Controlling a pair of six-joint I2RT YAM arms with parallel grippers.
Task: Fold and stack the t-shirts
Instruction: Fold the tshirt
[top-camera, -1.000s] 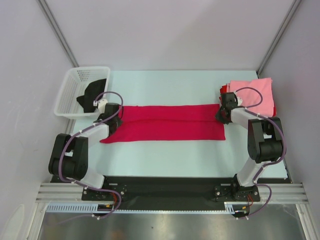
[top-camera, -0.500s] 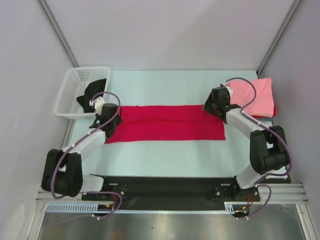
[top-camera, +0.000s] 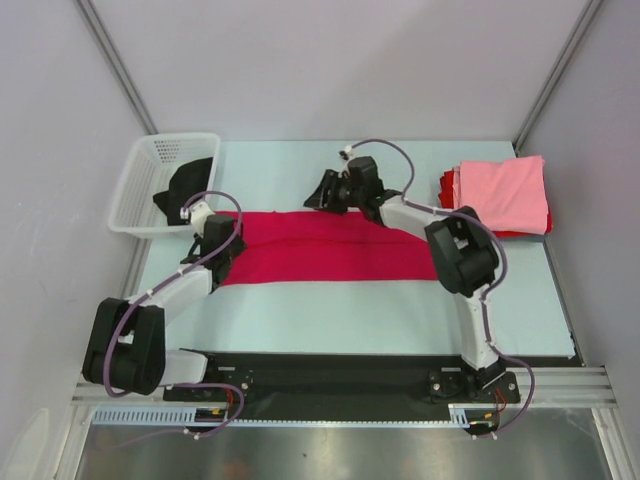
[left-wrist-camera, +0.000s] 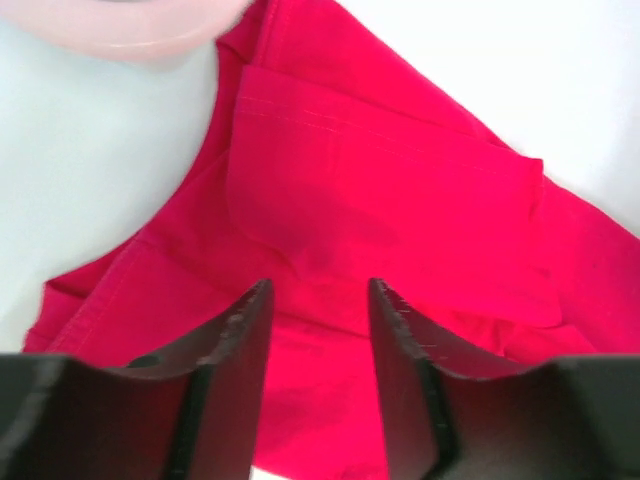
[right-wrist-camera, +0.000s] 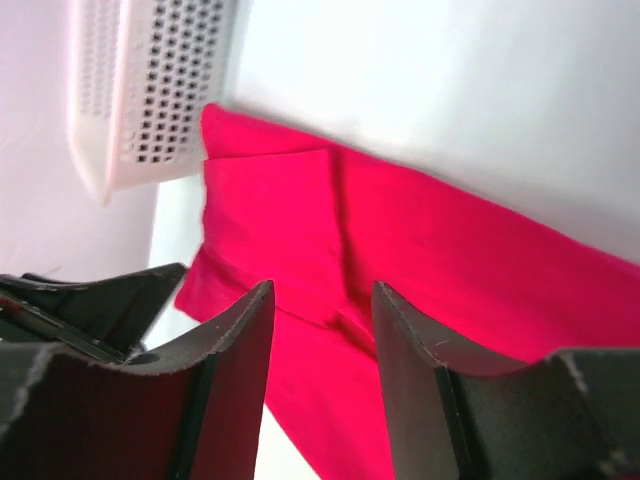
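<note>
- Left claw (left-wrist-camera: 320, 295), right claw (right-wrist-camera: 322, 292): both seen part open, nothing held.
- Crimson t-shirt (top-camera: 340, 250) lies as strip; all layers at one end should be pinched.

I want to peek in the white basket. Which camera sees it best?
The top external view: the whole basket shows, with a black t-shirt inside. The right wrist view catches only its holey side; the left wrist view shows no clear basket.

black-and-white arms (top-camera: 178, 287), purple cables (top-camera: 376, 142)
</note>
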